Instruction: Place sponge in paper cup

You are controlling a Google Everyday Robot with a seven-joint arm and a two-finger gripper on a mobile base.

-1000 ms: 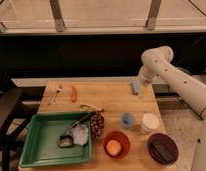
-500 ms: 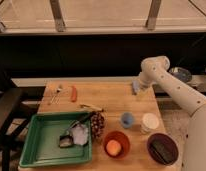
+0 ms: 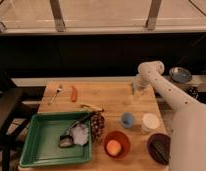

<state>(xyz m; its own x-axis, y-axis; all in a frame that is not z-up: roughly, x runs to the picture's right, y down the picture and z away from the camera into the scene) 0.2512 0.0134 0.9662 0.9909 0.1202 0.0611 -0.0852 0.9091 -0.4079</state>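
The claw [image 3: 137, 89] is low over the tabletop [image 3: 113, 100], well behind the paper cup [image 3: 150, 121]. Whether it is spread or pinching cannot be told. The sponge is not seen and is likely hidden under the claw. A weak hold could drop it early, or into the blue cup [image 3: 127, 119] just beside the paper cup.

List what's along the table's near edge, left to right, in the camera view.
green tray → orange bowl → dark bowl. The gripper is not in this row; it hangs low at the table's far right edge, behind the paper cup.
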